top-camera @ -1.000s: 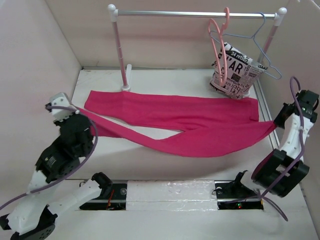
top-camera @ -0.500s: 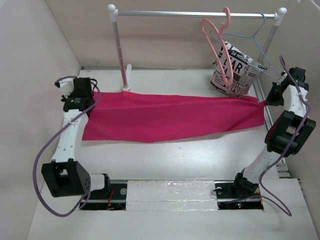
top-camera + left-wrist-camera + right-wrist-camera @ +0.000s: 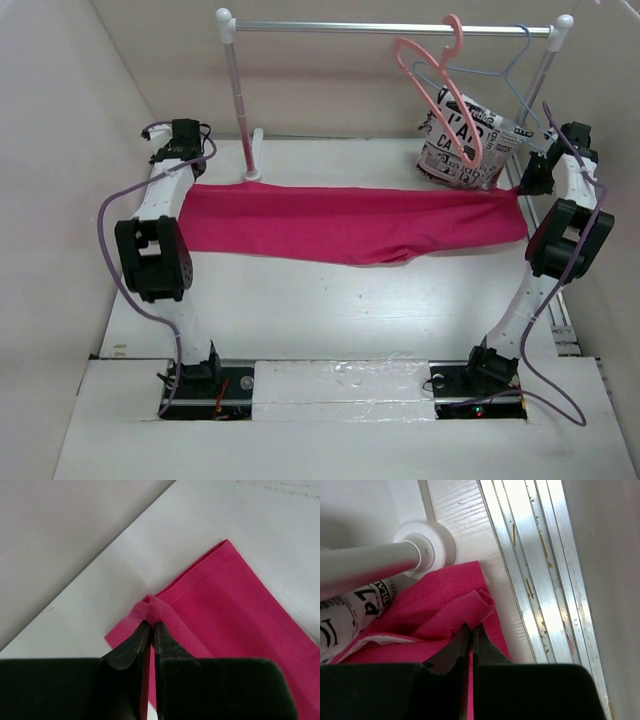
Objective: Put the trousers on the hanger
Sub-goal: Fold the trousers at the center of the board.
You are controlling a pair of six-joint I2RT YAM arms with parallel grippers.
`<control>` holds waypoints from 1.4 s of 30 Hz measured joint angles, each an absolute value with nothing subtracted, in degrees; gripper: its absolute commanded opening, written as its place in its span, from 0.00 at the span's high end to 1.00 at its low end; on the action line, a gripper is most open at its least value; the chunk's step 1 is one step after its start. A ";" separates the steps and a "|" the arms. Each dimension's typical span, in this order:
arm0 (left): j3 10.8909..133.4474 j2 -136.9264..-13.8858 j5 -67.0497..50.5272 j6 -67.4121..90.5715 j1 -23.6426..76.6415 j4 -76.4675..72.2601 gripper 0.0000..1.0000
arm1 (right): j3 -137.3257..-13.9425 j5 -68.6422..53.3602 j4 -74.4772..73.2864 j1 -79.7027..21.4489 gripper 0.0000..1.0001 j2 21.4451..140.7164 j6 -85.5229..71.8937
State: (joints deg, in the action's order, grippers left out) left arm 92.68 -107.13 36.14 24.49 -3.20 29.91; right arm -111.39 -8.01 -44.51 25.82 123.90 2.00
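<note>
I see the trousers [image 3: 350, 225] stretched across the table between my arms. The left gripper [image 3: 150, 625] pinches one end and the right gripper [image 3: 471, 629] the other. The hanger [image 3: 455, 32] hangs on the rail [image 3: 390, 28] above the right end.

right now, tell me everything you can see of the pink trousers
The trousers are plain bright magenta, soft woven-looking fabric, folded into one long band stretched across the far table. The left gripper is shut on a pinched fold at its left end, the right gripper on the other end beside the rack's post base. The right end touches the printed white garment.
</note>
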 measured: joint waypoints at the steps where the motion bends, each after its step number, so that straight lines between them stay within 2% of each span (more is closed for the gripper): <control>1: 94.35 -109.45 36.10 24.43 -3.20 29.98 1.00 | -111.90 -8.14 -44.53 25.82 0.97 124.49 2.00; 2: 96.14 -111.61 36.03 24.43 -3.20 30.17 1.00 | -112.44 -8.32 -44.58 25.82 0.92 125.08 1.93; 3: 97.95 -113.69 35.99 24.43 -3.20 30.28 0.94 | -113.03 -8.67 -44.58 25.82 0.74 125.54 1.74; 4: 99.63 -115.68 36.01 24.40 -3.11 30.39 0.83 | -113.62 -9.02 -44.53 25.80 0.64 125.97 1.61; 5: 101.08 -117.16 36.14 24.16 -3.09 30.72 0.56 | -114.02 -9.28 -44.14 25.78 0.55 126.19 1.45; 6: 102.50 -118.58 36.36 24.08 -3.05 31.09 0.43 | -114.30 -9.63 -43.48 25.78 0.47 126.28 1.41; 8: 103.24 -119.55 36.25 24.05 -3.09 31.20 0.22 | -114.39 -10.44 -42.63 25.80 0.41 126.28 1.28; 12: 100.05 -116.18 34.13 24.29 -4.03 30.11 0.22 | -107.59 -13.13 -37.85 25.87 0.35 122.45 1.04; 15: 91.59 -108.09 31.16 25.21 -5.10 28.34 0.24 | -95.48 -14.66 -33.93 25.76 0.40 113.91 0.01; 16: 87.85 -104.42 29.87 25.96 -5.41 28.03 0.25 | -91.29 -15.09 -32.82 25.63 0.44 110.43 -0.49; 17: 83.96 -100.64 28.29 26.63 -5.74 27.35 0.26 | -86.96 -15.31 -31.03 25.43 0.64 106.63 -0.99; 18: 80.82 -97.71 25.28 28.05 -5.96 26.44 0.26 | -82.61 -15.38 -29.34 25.04 0.91 102.67 -1.34; 19: 76.79 -93.82 25.17 28.08 -6.13 26.46 0.26 | -79.50 -15.59 -29.12 24.56 0.91 99.13 -1.91; 20: 74.00 -91.46 23.62 28.60 -6.15 25.54 0.26 | -76.84 -15.49 -28.12 23.70 1.00 95.81 -2.09; 24: 64.18 -86.67 16.71 30.76 -6.15 23.49 0.24 | -65.65 -16.49 -23.70 19.77 1.00 85.01 -2.81; 25: 62.26 -86.63 14.85 31.33 -6.13 23.20 0.24 | -62.63 -17.02 -22.57 18.79 0.95 82.98 -2.81; 26: 60.29 -86.65 12.99 31.99 -6.13 22.85 0.23 | -59.77 -17.78 -21.98 18.11 0.72 81.19 -2.79; 29: 56.16 -87.57 8.23 33.58 -6.57 22.52 0.20 | -51.33 -20.29 -20.12 17.21 0.42 77.71 -2.57; 33: 54.72 -90.41 4.56 35.00 -7.92 21.06 0.18 | -44.49 -24.27 -17.89 16.16 0.37 79.64 -2.55; 39: 55.33 -94.54 3.11 36.60 -8.49 17.43 0.17 | -42.11 -27.09 -11.60 11.16 0.30 84.95 -5.91; 42: 57.39 -96.75 3.01 37.63 -8.49 15.81 0.23 | -42.11 -27.31 -6.00 10.94 0.32 87.22 -8.58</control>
State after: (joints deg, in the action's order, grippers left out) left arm 57.39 -96.75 3.01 37.63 -8.49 15.81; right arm -42.11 -27.31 -6.00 10.94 87.22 -8.58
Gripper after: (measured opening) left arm 0.805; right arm 0.691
